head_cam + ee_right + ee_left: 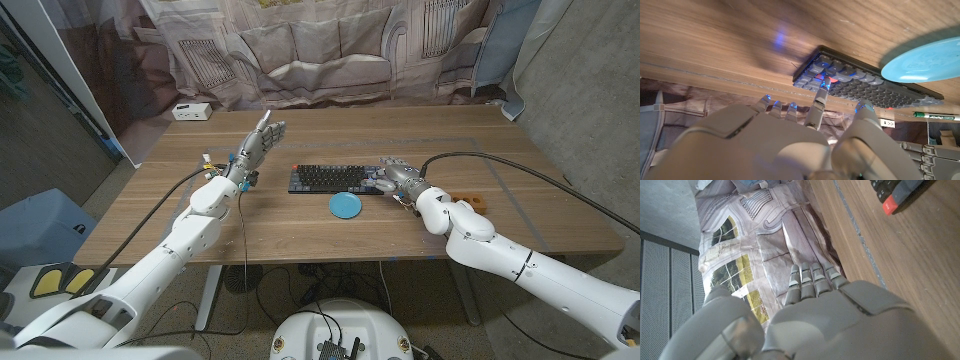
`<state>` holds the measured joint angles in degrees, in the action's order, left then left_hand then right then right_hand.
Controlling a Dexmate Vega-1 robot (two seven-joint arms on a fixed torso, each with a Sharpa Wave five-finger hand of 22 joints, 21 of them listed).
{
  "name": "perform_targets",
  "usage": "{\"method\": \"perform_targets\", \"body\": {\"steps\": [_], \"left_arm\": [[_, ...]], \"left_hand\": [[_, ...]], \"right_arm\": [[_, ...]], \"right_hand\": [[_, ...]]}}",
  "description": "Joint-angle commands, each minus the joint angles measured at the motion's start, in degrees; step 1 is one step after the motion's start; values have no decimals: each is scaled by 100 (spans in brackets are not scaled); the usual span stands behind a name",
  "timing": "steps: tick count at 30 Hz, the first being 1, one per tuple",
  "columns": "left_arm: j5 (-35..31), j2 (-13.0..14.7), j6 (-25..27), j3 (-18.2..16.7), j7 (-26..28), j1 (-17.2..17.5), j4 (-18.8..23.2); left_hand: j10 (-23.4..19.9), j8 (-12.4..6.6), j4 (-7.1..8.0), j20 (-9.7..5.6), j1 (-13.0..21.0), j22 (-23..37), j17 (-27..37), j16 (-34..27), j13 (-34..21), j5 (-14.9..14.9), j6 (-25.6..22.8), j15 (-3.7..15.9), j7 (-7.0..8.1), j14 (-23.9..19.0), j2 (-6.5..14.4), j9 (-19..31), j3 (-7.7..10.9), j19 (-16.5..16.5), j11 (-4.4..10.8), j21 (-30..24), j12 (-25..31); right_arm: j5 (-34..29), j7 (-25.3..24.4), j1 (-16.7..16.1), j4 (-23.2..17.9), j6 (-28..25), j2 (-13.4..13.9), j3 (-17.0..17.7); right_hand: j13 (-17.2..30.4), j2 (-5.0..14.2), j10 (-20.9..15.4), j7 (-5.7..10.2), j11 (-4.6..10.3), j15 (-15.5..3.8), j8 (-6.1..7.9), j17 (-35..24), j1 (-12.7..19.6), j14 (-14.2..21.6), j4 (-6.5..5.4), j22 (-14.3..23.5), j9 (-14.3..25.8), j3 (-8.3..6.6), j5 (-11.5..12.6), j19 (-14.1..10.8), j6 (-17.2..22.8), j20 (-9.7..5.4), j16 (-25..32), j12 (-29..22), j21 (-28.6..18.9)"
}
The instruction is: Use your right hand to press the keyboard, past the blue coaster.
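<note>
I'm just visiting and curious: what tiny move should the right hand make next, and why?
Probably lower the extended finger onto a key: the right hand hovers at the end of the dark rectangular keyboard, beyond the round blue coaster, one fingertip just above the keys.

You're in robot lab, staged as living room: printed sofa-and-window backdrop (320, 50) hung behind wooden desk (300, 225), bare concrete wall (590, 90) at right, cables (250, 290) trailing under desk, perforated grey panel (665, 290) beside backdrop.
</note>
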<state>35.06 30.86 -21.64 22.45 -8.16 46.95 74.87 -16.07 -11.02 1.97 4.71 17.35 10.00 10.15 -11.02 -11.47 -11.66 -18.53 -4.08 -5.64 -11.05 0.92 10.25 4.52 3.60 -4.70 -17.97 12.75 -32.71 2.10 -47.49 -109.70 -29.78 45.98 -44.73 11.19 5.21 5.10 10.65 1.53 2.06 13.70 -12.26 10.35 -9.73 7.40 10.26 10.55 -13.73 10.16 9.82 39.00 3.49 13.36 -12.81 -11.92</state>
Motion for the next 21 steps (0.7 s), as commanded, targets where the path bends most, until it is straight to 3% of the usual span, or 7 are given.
{"method": "perform_targets", "body": {"steps": [1, 21], "left_arm": [[-49, -28, 29, 68, -47, -98, -78], [-76, -16, -3, 78, -92, -148, -87]], "left_hand": [[-43, -2, -16, 13, 31, 11, 17, 4, -11, 21, -29, 16, -28, -26, 59, 16, 6, 59, 19, 30, -21], [-52, 1, -24, 16, 26, 12, 17, 8, -11, 23, -32, 13, -23, -21, 64, 16, -1, 72, 14, 72, -19]], "right_arm": [[163, -201, -66, -12, 215, 40, 134], [178, -379, -180, -230, 284, 135, 308]], "right_hand": [[8, 41, 1, -145, -16, 40, -51, 4, 41, -797, 11, 17, 27, -40, 15, 937, 65, 39, 29, -10, -13], [10, 42, 138, -168, -91, 45, -212, 9, 96, -841, 43, 17, 33, -83, 9, 933, -251, 57, -7, 74, -8]]}}
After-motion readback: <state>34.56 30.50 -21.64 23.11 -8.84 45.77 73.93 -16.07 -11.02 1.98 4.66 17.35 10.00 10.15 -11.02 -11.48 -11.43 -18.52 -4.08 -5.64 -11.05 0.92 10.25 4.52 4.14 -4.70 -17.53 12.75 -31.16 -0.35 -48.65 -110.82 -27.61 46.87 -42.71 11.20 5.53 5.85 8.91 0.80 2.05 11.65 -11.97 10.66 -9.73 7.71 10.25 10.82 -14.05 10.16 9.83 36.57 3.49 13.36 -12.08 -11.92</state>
